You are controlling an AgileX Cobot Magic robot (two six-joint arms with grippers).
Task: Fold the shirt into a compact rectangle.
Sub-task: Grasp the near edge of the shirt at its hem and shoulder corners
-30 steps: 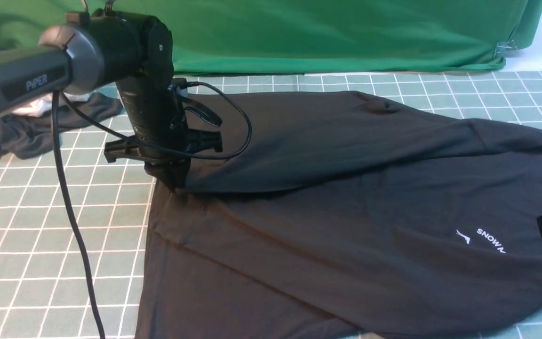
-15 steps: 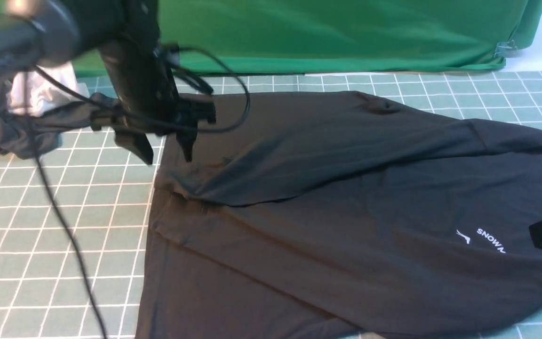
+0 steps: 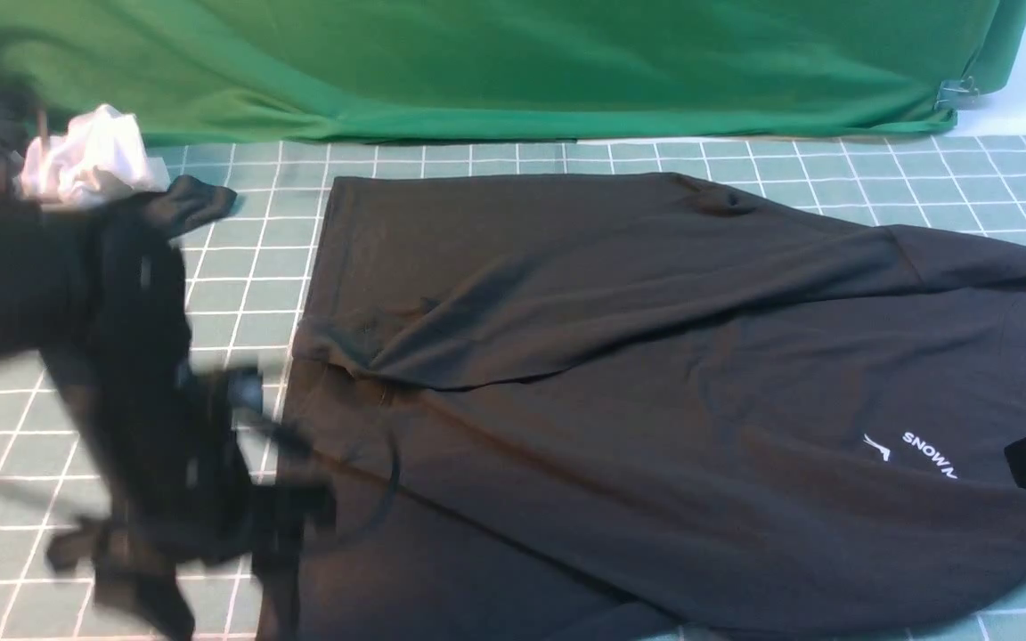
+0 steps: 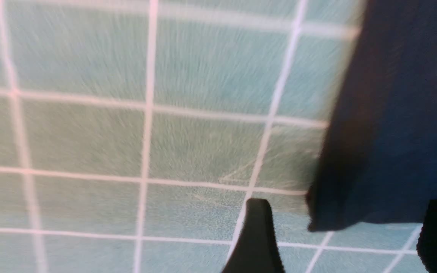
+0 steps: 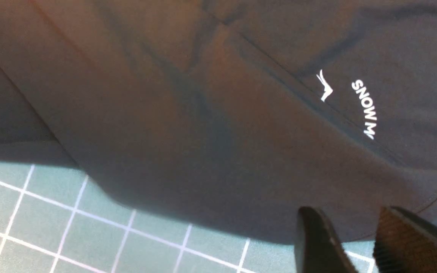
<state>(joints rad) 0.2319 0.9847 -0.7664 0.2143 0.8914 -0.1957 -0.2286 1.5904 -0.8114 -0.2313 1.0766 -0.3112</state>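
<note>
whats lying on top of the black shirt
Its own long sleeve lies folded across the body of the shirt, cuff toward the hem. The cloth beneath the sleeve is covered, so that part cannot be seen.

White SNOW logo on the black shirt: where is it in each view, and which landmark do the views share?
Front view: white logo at the right, on the chest of the shirt.
Left wrist view: not in it; only a shirt edge shows.
Right wrist view: white logo on the cloth just beyond the open jaws of the right gripper.
Shared landmark: the teal gridded mat, in all three.
</note>
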